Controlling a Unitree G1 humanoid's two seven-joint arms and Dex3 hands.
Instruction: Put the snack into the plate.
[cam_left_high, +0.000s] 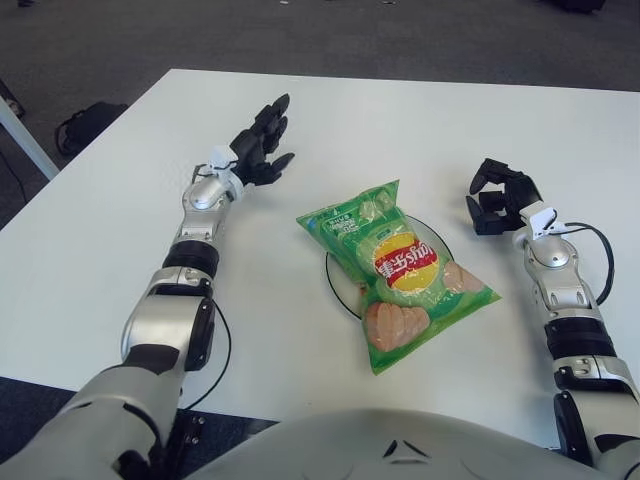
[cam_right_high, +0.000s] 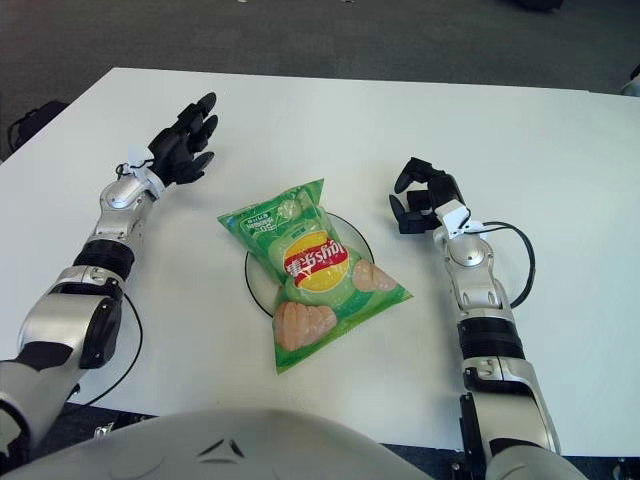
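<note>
A green snack bag (cam_left_high: 394, 268) with a red and yellow label lies across a white plate (cam_left_high: 340, 280) with a dark rim, near the table's middle. The bag covers most of the plate and overhangs it toward the front. My left hand (cam_left_high: 258, 143) is up and to the left of the bag, well apart from it, fingers spread and holding nothing. My right hand (cam_left_high: 497, 198) shows to the right of the plate, fingers curled and holding nothing.
The white table (cam_left_high: 420, 120) stretches far behind the plate. A dark bag (cam_left_high: 88, 125) lies on the grey floor off the table's left edge. A black cable (cam_left_high: 600, 255) loops beside my right forearm.
</note>
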